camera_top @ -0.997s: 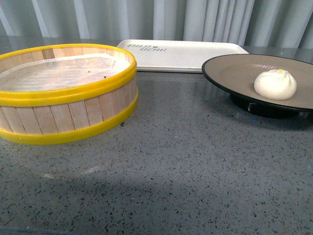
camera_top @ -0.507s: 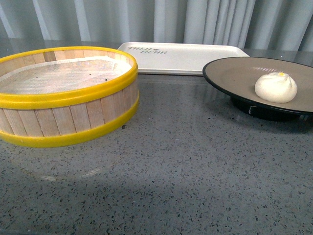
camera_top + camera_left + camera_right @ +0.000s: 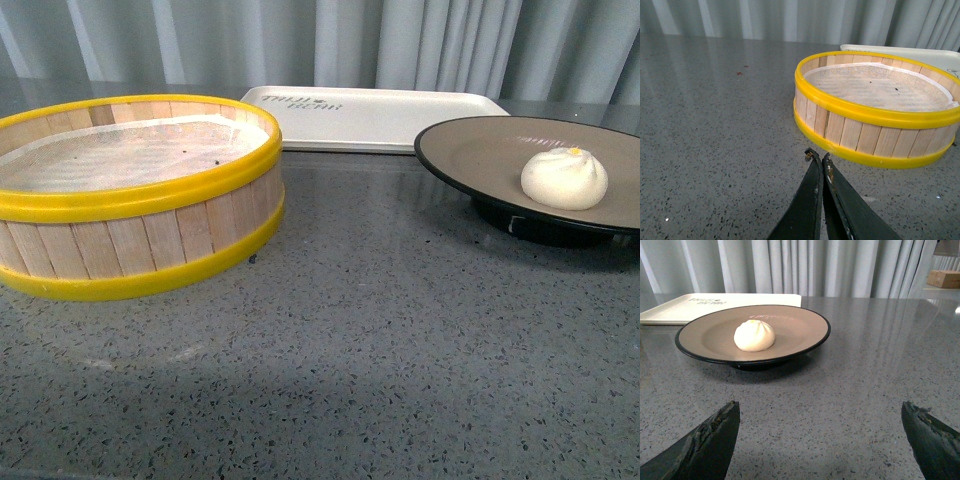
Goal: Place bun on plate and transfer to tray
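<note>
The white pleated bun (image 3: 564, 178) lies on the brown-grey plate (image 3: 480, 150) with the black rim, at the right of the grey table. It also shows in the right wrist view (image 3: 754, 335) on the plate (image 3: 800, 327). The cream tray (image 3: 380, 115) lies flat behind the plate, against the curtain, and is also in the right wrist view (image 3: 690, 306). My right gripper (image 3: 820, 412) is open wide and empty, low over the table, some way short of the plate. My left gripper (image 3: 818, 156) is shut and empty, just short of the steamer basket. Neither arm shows in the front view.
A wooden steamer basket (image 3: 130, 200) with yellow rims and a white liner stands at the left; it also shows in the left wrist view (image 3: 880, 112). A grey curtain (image 3: 330, 40) closes the back. A cardboard box (image 3: 944, 278) sits far off.
The front view has shifted slightly, so the basket, tray and plate sit a little lower in it than earlier. Since half a second ago nothing has moved.
</note>
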Controlling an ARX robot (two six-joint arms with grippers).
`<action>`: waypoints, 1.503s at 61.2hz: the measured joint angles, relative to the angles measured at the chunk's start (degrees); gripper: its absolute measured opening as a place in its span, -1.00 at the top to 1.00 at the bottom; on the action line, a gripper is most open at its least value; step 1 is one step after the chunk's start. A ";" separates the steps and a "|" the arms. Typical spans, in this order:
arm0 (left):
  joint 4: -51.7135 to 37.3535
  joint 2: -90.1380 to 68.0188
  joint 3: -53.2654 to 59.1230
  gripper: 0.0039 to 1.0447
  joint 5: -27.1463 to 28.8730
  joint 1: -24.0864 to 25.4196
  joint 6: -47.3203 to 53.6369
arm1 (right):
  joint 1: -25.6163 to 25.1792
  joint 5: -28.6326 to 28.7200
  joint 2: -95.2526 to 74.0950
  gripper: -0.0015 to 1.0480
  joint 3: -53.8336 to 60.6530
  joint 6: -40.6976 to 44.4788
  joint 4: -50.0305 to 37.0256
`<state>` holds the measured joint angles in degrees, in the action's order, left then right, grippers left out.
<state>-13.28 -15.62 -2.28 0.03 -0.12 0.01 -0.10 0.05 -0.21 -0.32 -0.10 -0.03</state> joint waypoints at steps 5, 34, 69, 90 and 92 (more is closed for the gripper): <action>0.13 1.51 0.79 0.93 -0.02 0.00 -0.09 | 0.00 0.00 0.00 -0.84 0.00 0.00 0.00; 12.94 15.32 0.79 0.93 -0.02 0.00 -0.13 | 0.00 -0.02 0.00 -0.84 0.00 0.00 0.00; 13.25 15.39 0.79 -0.21 -0.02 0.00 -0.15 | 0.00 0.00 0.00 -0.84 0.00 0.00 0.00; 13.25 15.41 0.79 -0.88 -0.02 0.00 -0.15 | -12.20 -4.79 -27.45 -0.84 -11.82 -4.90 -13.46; 13.25 15.41 0.79 -0.88 -0.02 0.00 -0.15 | -15.04 -1.20 -31.08 -0.84 -13.27 -6.62 -16.35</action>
<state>-0.03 -0.21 -1.50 0.01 -0.12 -0.14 -15.14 -1.15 -31.29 -13.58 -6.72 -16.38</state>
